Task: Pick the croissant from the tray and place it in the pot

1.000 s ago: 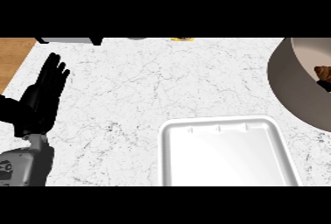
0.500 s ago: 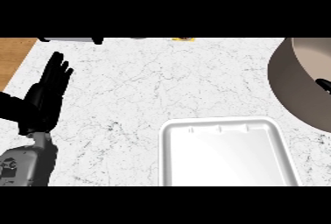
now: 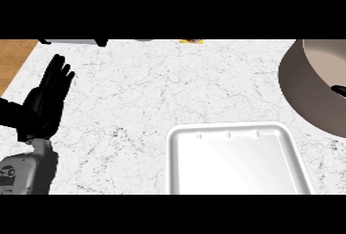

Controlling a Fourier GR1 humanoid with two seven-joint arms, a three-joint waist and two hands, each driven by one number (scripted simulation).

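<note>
The white tray (image 3: 236, 160) lies at the lower middle of the marble counter, and nothing shows in it. The big grey-brown pot (image 3: 314, 91) stands at the right, cut off by the view's edge. I see no croissant anywhere. A small black tip, most likely of my right hand (image 3: 340, 90), shows over the pot's inside at the right edge; the rest of that hand is out of view. My left hand (image 3: 46, 103) rests open at the left with its fingers pointing up, far from the tray.
A small yellow item (image 3: 191, 41) and a dark object (image 3: 74, 41) sit along the counter's far edge. The counter ends at the upper left, where a wooden surface (image 3: 13, 59) shows.
The dark bit over the pot at the right edge has shrunk and slid lower, towards the edge. My left hand has hardly moved.
</note>
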